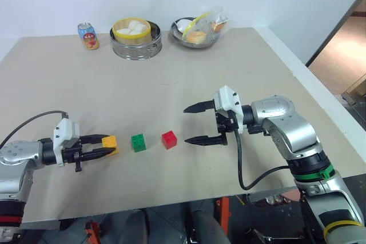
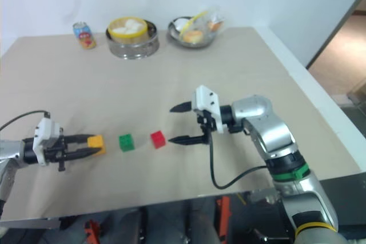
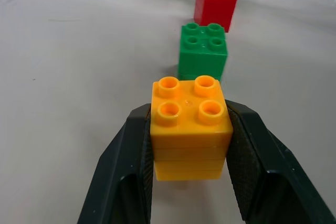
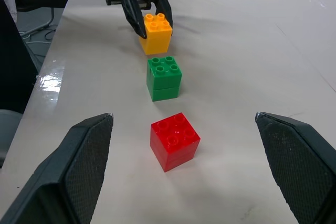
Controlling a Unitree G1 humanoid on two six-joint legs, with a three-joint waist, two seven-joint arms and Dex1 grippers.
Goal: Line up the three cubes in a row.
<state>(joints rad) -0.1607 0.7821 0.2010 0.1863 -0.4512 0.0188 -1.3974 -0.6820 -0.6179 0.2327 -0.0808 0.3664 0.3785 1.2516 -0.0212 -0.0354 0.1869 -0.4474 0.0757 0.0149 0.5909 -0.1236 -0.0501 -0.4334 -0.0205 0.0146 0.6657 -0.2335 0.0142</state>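
Note:
Three studded cubes stand in a line on the tan table (image 1: 171,78): orange-yellow (image 1: 110,143) on the left, green (image 1: 138,142) in the middle, red (image 1: 169,139) on the right. My left gripper (image 1: 110,146) lies low over the table, shut on the orange-yellow cube (image 3: 190,124), one black finger (image 3: 131,171) pressed to each side. In the left wrist view the green cube (image 3: 202,51) and the red cube (image 3: 215,3) follow in a row beyond it. My right gripper (image 1: 186,124) hovers just right of the red cube (image 4: 175,140), wide open and holding nothing.
At the table's far edge stand a printed drink can (image 1: 87,35), a steel pot (image 1: 135,47) with a yellow steamer of white buns, and a steel bowl (image 1: 197,34) with bagged food. The table's right edge (image 1: 309,78) drops to the floor.

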